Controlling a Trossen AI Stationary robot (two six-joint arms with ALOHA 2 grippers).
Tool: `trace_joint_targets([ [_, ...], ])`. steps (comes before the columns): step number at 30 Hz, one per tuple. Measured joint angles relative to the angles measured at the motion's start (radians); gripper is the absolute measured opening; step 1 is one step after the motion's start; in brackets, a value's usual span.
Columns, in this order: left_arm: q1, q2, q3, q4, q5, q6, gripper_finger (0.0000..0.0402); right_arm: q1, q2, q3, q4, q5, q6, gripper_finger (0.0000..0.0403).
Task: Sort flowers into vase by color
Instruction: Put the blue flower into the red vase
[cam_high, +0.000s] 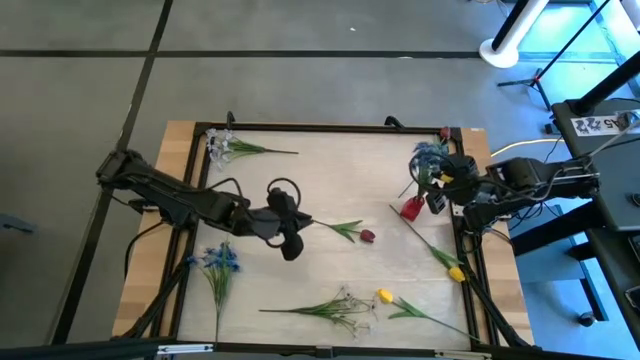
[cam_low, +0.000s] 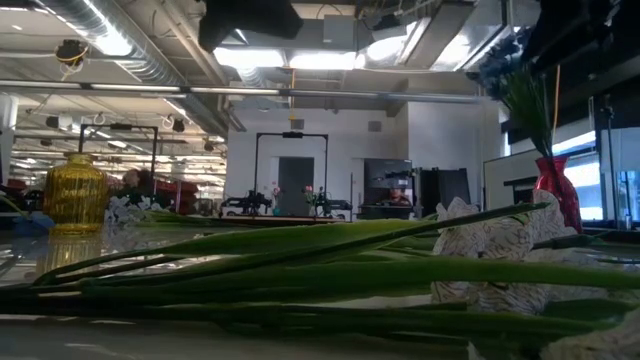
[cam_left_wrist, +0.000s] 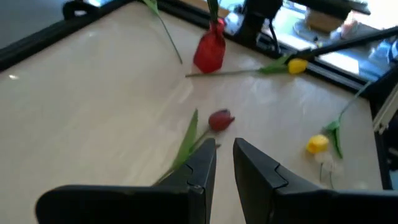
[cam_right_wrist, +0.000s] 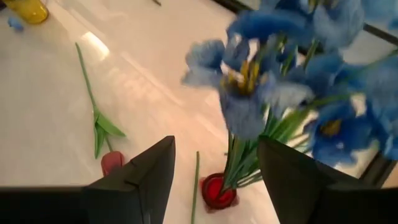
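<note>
A dark red tulip (cam_high: 367, 236) (cam_left_wrist: 220, 119) lies flat at the table's middle, its stem pointing toward my left gripper (cam_high: 298, 230) (cam_left_wrist: 224, 149). That gripper hovers well above the stem's free end, fingers a narrow gap apart. The stem and leaf (cam_left_wrist: 188, 135) run past the outer side of one finger; they do not touch. My right gripper (cam_high: 434, 193) (cam_right_wrist: 216, 143) is partly open above the red vase (cam_high: 412, 208) (cam_right_wrist: 217, 191). Blue flowers (cam_high: 428, 155) (cam_right_wrist: 280, 74) stand in that vase.
Two yellow tulips (cam_high: 456, 272) (cam_high: 384, 296) and a white sprig (cam_high: 340, 305) lie toward the near right. A blue flower (cam_high: 220, 260) lies near left, a white sprig (cam_high: 225, 148) in the far left corner. A yellow vase (cam_low: 75, 195) (cam_right_wrist: 25, 9) stands at the left. A black frame (cam_high: 330, 127) rims the table.
</note>
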Motion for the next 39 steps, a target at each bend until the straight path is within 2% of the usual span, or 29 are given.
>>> trace_joint_targets([
  [3,-0.020,0.019,0.000,-0.035,0.052,0.001,0.0053,0.000,-0.002,0.033,-0.030,0.013,0.000,0.0227],
  [6,-0.050,0.018,0.000,-0.140,0.158,-0.051,0.0053,0.000,-0.003,0.053,-0.034,0.016,-0.006,0.0227],
  [12,-0.155,-0.008,0.000,-0.385,0.425,-0.443,0.0053,0.000,-0.003,0.093,-0.061,0.011,-0.013,0.0227],
  [16,-0.266,-0.008,0.000,-0.439,0.632,-0.695,0.0053,0.000,-0.002,0.131,-0.091,0.006,-0.046,0.0227],
  [18,-0.322,-0.008,0.000,-0.456,0.686,-0.842,0.0053,0.000,-0.003,0.150,-0.101,0.012,-0.061,0.0227],
  [24,-0.457,-0.007,0.001,-0.576,0.711,-1.317,0.0053,0.000,-0.020,0.166,-0.108,0.065,-0.130,0.0227],
  [27,-0.493,-0.006,0.001,-0.665,0.700,-1.500,0.0053,0.000,-0.025,0.167,-0.108,0.069,-0.171,0.0227],
  [32,-0.505,-0.006,-0.046,-0.656,0.650,-1.698,0.0056,0.000,-0.031,0.167,-0.108,0.068,-0.266,0.0227],
  [36,-0.506,-0.006,-0.151,-0.511,0.691,-1.792,0.0086,0.000,-0.033,0.167,-0.109,0.053,-0.329,0.0227],
  [39,-0.504,-0.006,-0.214,-0.516,0.743,-1.852,0.0115,0.000,-0.041,0.167,-0.116,-0.006,-0.347,0.0227],
])
